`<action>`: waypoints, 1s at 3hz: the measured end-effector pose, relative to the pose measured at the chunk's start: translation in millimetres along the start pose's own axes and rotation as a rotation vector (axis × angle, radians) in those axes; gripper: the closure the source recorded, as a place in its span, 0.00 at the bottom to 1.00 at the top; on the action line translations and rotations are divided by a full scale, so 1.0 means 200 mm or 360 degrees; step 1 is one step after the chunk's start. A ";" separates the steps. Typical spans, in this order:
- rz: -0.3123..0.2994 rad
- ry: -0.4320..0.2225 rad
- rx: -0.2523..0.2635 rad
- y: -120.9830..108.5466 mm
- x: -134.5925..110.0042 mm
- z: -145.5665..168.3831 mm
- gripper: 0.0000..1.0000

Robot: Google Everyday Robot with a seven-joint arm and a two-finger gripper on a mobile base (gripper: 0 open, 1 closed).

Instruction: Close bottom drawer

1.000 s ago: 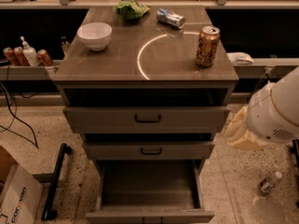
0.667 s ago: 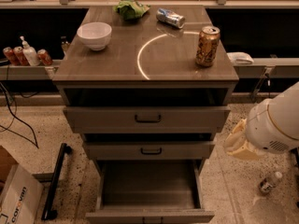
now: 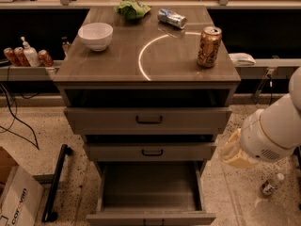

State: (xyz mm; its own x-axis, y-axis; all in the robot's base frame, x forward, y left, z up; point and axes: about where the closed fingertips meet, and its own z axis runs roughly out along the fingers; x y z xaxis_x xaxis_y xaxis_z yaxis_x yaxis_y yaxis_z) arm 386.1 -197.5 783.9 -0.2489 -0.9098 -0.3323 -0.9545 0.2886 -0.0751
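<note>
The bottom drawer (image 3: 149,217) is the lowest of three grey-brown drawers in the cabinet. It is pulled far out, its plain box (image 3: 149,185) is empty, and its flat front lies at the picture's bottom edge. The middle drawer (image 3: 150,151) and the top drawer (image 3: 148,119) stick out less. My gripper (image 3: 233,150) is a pale yellowish end on the white arm (image 3: 273,131). It hangs to the right of the cabinet at middle-drawer height and touches no drawer.
On the cabinet top stand a white bowl (image 3: 95,35), a green bag (image 3: 133,9), a lying silver can (image 3: 171,18) and an upright gold can (image 3: 209,46). A cardboard box (image 3: 14,197) and a black bar (image 3: 56,182) lie on the floor at left. A small bottle (image 3: 272,184) lies at right.
My arm and gripper have moved down along the cabinet's right side, from top-drawer height to middle-drawer height. The drawers have not moved.
</note>
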 end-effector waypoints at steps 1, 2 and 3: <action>0.0015 -0.0020 -0.0043 0.01 0.02 0.14 1.00; 0.0046 -0.0041 -0.0104 0.07 0.08 0.42 1.00; 0.0046 -0.0041 -0.0104 0.07 0.08 0.42 1.00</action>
State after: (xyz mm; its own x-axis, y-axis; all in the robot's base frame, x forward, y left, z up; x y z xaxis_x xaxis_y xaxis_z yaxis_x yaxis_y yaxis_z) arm 383.1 -182.2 698.9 -0.2733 -0.8930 -0.3576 -0.9558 0.2940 -0.0036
